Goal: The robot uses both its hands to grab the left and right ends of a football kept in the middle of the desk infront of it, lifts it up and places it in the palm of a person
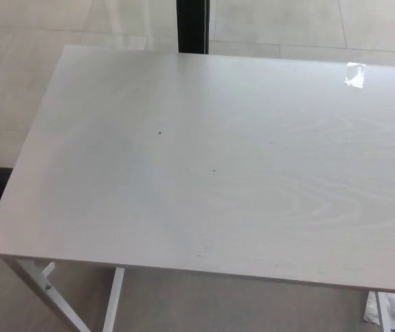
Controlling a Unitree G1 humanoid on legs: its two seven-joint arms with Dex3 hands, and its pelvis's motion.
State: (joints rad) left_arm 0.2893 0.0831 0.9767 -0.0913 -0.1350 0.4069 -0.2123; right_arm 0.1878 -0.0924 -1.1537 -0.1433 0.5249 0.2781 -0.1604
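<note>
Only the pale wood-grain desk (204, 166) shows in the head view. No football is in sight anywhere on it or above it. Neither of my hands shows, and no arm reaches into the picture. No person's hand shows either.
A small piece of clear tape (355, 74) sticks to the desk near its far right. A dark post (192, 25) stands behind the far edge. White desk legs (52, 294) and scraps of paper (391, 309) lie on the tiled floor below the near edge.
</note>
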